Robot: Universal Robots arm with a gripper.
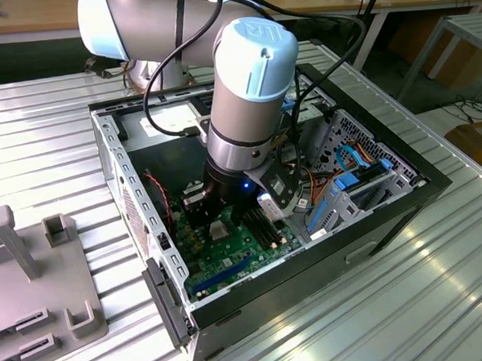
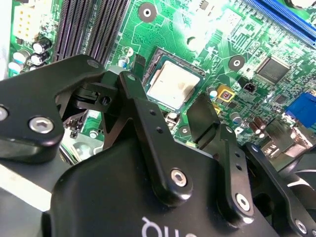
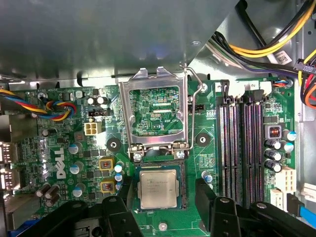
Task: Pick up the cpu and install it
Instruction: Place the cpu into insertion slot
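The gripper (image 3: 164,197) hangs low inside the computer case (image 1: 126,179), its jaws spread wider than the chip and gripping nothing that I can see. The cpu (image 3: 158,188) lies face up in the socket (image 3: 183,183) on the motherboard (image 3: 74,128), between the two fingers (image 3: 205,192). Just beyond it the load plate (image 3: 126,113) stands swung open, with its lever (image 3: 193,94) raised alongside.

My main worry is seating. If the chip is slightly skewed or riding on one edge, any downward push could bend the contacts under it. One finger sits right at the socket's edge and close to the small capacitors (image 3: 118,170), so a sideways drift of the arm could knock a part or nudge the chip out of square. The other finger stands between the socket and the memory slots (image 3: 242,148) with little room to spare. The open plate is also near the wrist and could be caught by it.

What I cannot make out:
- Whether the chip lies flush, or its notches line up.
- Whether either finger touches the socket frame.
- The near side of the socket in the second wrist view, which is behind the gripper's black body.
- The socket in the exterior view, where the arm covers most of it.
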